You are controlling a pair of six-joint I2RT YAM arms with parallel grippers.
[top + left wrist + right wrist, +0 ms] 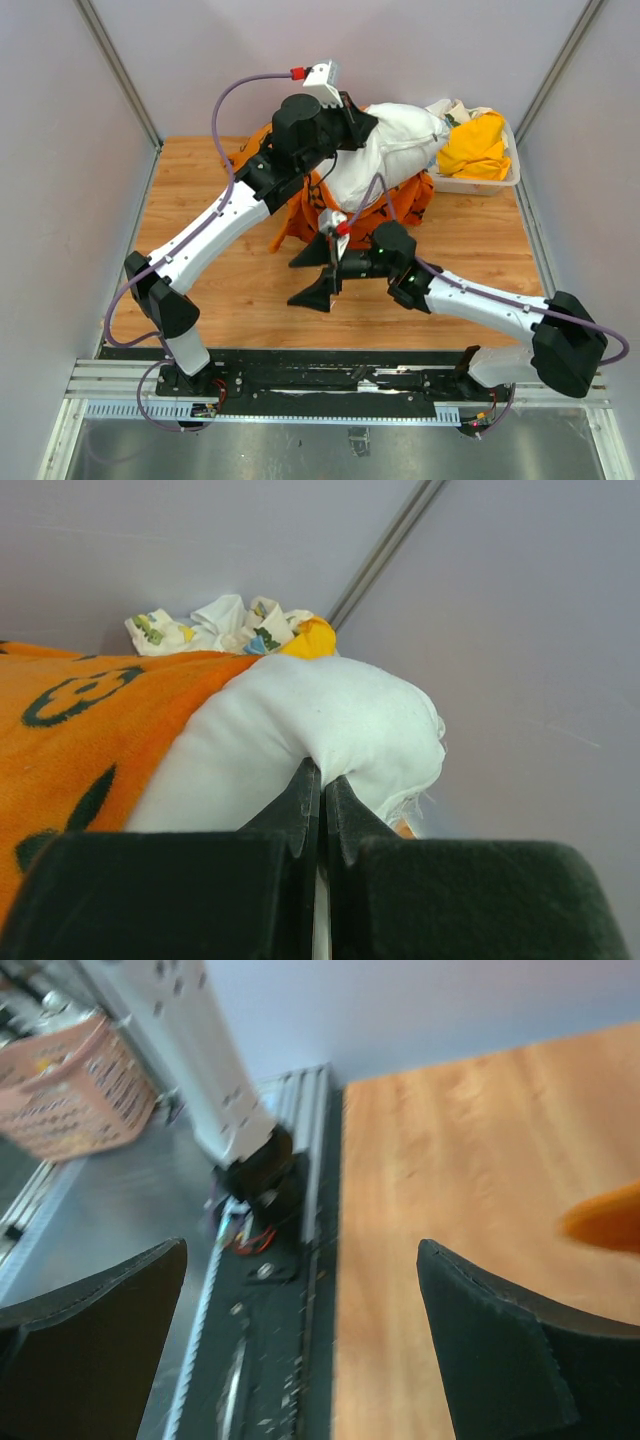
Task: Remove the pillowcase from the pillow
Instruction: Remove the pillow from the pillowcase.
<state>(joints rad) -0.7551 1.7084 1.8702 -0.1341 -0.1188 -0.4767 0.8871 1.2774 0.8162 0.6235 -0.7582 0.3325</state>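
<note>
Pillow (385,150) pinched by the left gripper (322,777) at the upper centre of the top view, with the pillowcase (405,205) bunched below it.
The left fingers are pressed fully together on a fold of the white pillow. The orange pillowcase with black motifs is seen under and beside the pillow, on the wooden table (200,190). The right gripper (318,272) is spread wide with nothing between its fingers – well above the table, just below the pillowcase in the frame. A white bin (485,186) with a yellow cloth (475,145) is placed at the upper right.
</note>
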